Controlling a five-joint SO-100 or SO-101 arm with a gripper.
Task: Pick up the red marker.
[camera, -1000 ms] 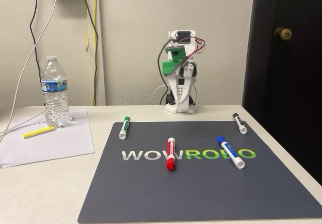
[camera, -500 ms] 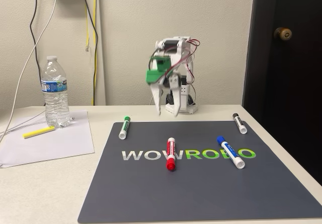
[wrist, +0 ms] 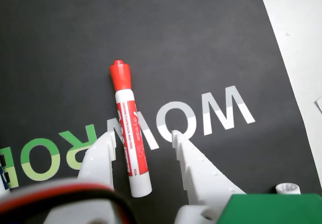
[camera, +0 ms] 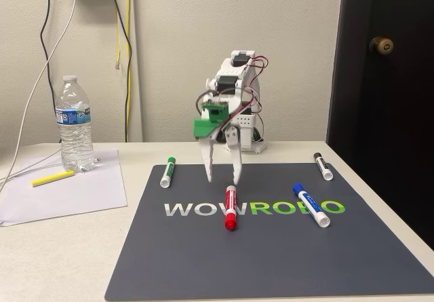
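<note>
Four markers on dark mat (camera: pixel 271 254) in fixed view: red marker (camera: pixel 230 207) at centre over lettering, green-capped marker (camera: pixel 167 171) left, blue-capped marker (camera: pixel 311 205) right, black-capped marker (camera: pixel 323 166) far right. Fingers (camera: pixel 222 178) spread, hanging above mat just behind red marker. Wrist view: red marker (wrist: pixel 130 129) lies between spread fingers (wrist: pixel 143 139), cap pointing away; contact cannot be told. Water bottle (camera: pixel 74 124) on bench (camera: pixel 61 261) at left.

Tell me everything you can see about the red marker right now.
The red marker is a short, thick whiteboard marker with a white barrel, red label print and a red cap, apparently plastic. It is capped and lies flat on the dark mat, across the printed lettering, cap end toward the camera in the fixed view. Only the mat touches it. In the wrist view its barrel shows between the open gripper fingers, which hang above its uncapped end.
</note>
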